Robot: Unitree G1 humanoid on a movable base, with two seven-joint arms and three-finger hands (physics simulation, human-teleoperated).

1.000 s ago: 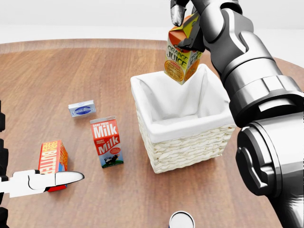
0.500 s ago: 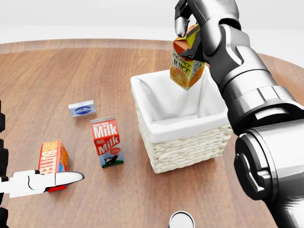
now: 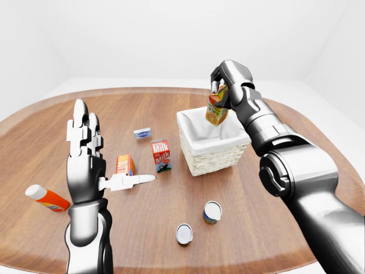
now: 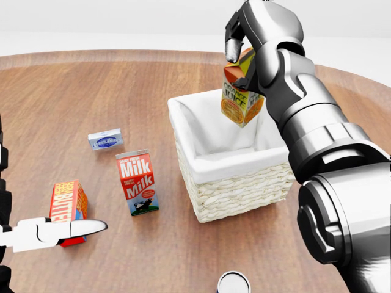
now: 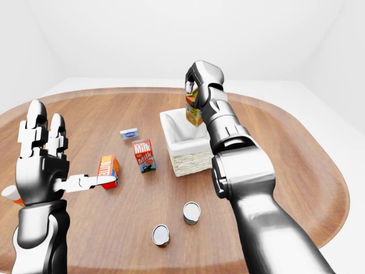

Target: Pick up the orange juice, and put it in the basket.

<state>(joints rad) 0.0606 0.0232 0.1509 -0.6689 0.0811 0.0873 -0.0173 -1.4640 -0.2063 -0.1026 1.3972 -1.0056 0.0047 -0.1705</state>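
Observation:
The orange juice carton (image 4: 241, 96) hangs tilted above the far right part of the wicker basket (image 4: 244, 186), which has a white cloth lining. My right hand (image 4: 244, 46) is shut on the carton's top, its fingers (image 4: 233, 32) curled over the gable. In the left-eye view the carton (image 3: 217, 111) sits just over the basket's opening, not touching the lining. My left hand (image 3: 85, 142) is raised at the left with its fingers spread open and holds nothing.
On the wooden table (image 4: 73, 91) stand a red milk carton (image 4: 137, 182), an orange butter box (image 4: 68, 202) and a small blue-grey packet (image 4: 105, 140), all left of the basket. Two cans (image 3: 212, 212) (image 3: 183, 233) lie nearer the bottom. A white-capped bottle (image 3: 47, 198) lies at far left.
My right hand has carried the orange juice carton a little to the right and lower, further over the basket's opening. The left hand and the table objects have stayed put.

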